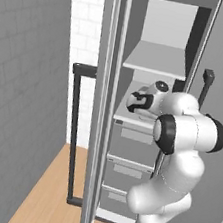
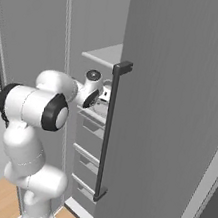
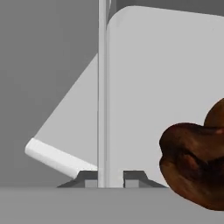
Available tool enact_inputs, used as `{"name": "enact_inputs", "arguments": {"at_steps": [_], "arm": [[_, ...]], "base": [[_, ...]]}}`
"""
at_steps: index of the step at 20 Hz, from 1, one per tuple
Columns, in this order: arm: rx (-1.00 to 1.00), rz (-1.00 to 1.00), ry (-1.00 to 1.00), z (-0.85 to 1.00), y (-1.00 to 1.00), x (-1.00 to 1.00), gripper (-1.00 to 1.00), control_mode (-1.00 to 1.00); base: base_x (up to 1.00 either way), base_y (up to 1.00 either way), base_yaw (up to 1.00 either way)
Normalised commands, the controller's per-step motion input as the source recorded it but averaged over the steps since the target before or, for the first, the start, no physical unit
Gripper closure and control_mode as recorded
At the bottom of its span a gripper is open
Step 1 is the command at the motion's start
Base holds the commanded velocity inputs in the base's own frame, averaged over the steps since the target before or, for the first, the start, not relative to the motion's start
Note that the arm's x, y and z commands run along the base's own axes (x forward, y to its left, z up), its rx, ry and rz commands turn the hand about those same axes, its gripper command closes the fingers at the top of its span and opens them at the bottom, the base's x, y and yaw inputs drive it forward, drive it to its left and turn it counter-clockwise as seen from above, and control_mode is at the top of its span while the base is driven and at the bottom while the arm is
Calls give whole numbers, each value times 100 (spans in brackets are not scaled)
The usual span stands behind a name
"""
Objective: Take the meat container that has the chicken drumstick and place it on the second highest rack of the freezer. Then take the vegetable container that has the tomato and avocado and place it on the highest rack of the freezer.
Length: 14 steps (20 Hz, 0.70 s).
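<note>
Grey walls and a strip of wooden floor frame the freezer [image 1: 145, 139], which stands open in the middle of the left base view with its door [image 2: 180, 118] swung out across the right base view, the black bar handle [image 2: 108, 131] running down it. Inside, we see two flat light-grey shelves, the highest rack [image 1: 156, 59] in the upper middle and the second rack [image 1: 128, 111] just below it, with drawers [image 1: 132, 152] stacked underneath.

Our arm [image 1: 179, 144] reaches in at the level of the second rack. In the hand view the gripper [image 3: 110, 177] sits at the bottom centre with its jaws nearly shut, pinched on the thin upright wall of the meat container [image 3: 166, 87], the pale tray that spreads over the right half of that view. The chicken drumstick [image 3: 194, 162] lies in it at the lower right.

We judge that we are in the first step, carrying the meat tray to the second rack. Whether the tray already rests on the shelf we cannot tell. Next we should settle it flat and well back on that rack, then open the jaws and pull straight out without catching the shelf above or the door.
</note>
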Motion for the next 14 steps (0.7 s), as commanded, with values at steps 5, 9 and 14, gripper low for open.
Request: {"name": "enact_inputs", "arguments": {"at_steps": [5, 9, 14], "arm": [[0, -6, -5, -7, 0, 45, -100, -100], [0, -8, -5, 2, 0, 6, -100, -100], [0, -5, -14, 48, 2, -63, -100, -100]], "base": [[0, 0, 0], [0, 0, 0], [0, 0, 0]]}}
